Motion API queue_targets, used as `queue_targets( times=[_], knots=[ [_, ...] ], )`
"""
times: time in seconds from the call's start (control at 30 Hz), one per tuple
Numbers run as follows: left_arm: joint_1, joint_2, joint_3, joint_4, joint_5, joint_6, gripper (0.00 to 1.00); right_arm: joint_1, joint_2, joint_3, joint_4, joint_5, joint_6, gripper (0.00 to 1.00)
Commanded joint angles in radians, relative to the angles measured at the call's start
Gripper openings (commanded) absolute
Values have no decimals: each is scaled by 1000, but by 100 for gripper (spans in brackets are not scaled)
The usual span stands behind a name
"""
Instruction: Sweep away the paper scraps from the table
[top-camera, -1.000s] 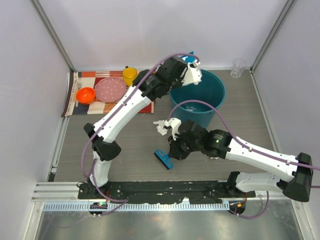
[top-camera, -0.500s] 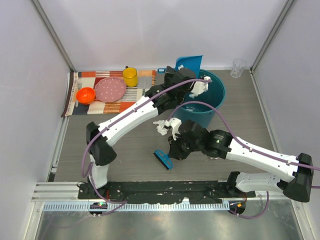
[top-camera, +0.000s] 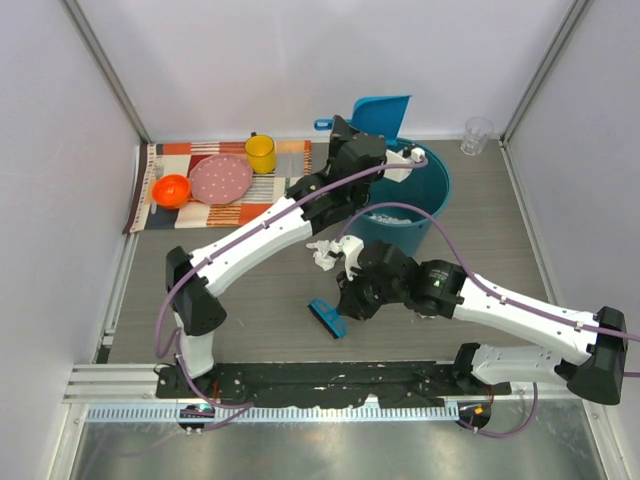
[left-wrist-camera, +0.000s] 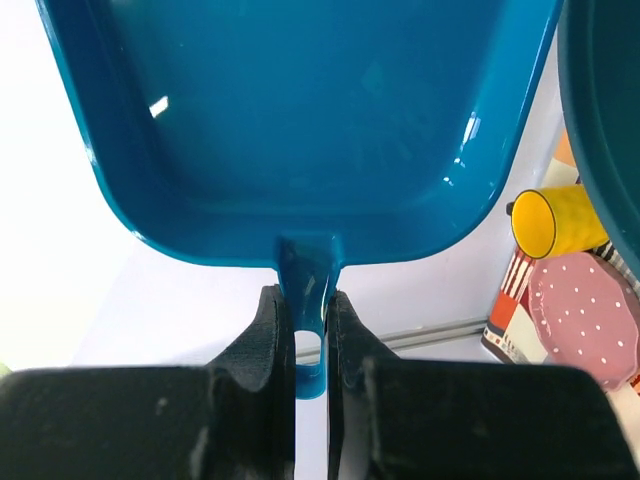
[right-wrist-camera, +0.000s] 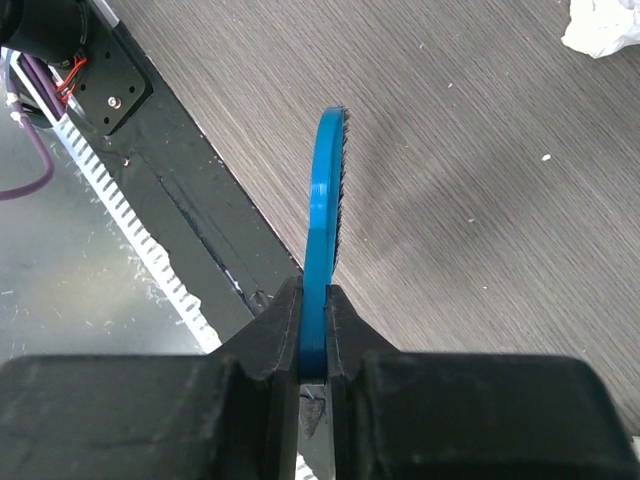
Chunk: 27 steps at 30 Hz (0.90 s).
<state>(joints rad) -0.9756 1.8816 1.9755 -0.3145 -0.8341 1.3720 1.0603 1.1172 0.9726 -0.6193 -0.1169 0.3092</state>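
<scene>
My left gripper is shut on the handle of a blue dustpan. In the top view the dustpan hangs above the far rim of the teal bucket, pan facing the camera and empty. My right gripper is shut on a blue brush. The brush is held low over the table in front of the bucket. One of the paper scraps, a white wad, lies on the table beside the right wrist; it shows in the right wrist view at the top right. Something pale lies inside the bucket.
A striped placemat at the back left carries a yellow cup, a pink dotted plate and an orange bowl. A clear glass stands at the back right corner. The metal rail runs along the near edge.
The left arm has swung the dustpan up and back from over the bucket, turning its pan toward the camera. The right arm and brush have stayed put.
</scene>
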Motion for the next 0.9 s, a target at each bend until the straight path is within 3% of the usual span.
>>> queue_targets(
  times=[0.0,0.17,0.33,0.57,0.73,0.87],
  knots=[
    [-9,-47,83,-7,-51,-92,0,3,3,72,12,39,-22,1],
    [116,-110,197,-448,55,-465,0,4,67,288,-69,109,-105,1],
    [264,-246,70,-621,222,-721,0,0,194,414,-92,233,-208,1],
    [553,-473,-256,-640,433,-866,0,-14,446,642,-167,451,-295,1],
    [802,-596,-495,-650,613,-869,0,-14,613,803,-220,580,-398,1],
    [894,-664,-726,-643,687,-832,0,-14,746,880,-281,718,-482,1]
  ],
)
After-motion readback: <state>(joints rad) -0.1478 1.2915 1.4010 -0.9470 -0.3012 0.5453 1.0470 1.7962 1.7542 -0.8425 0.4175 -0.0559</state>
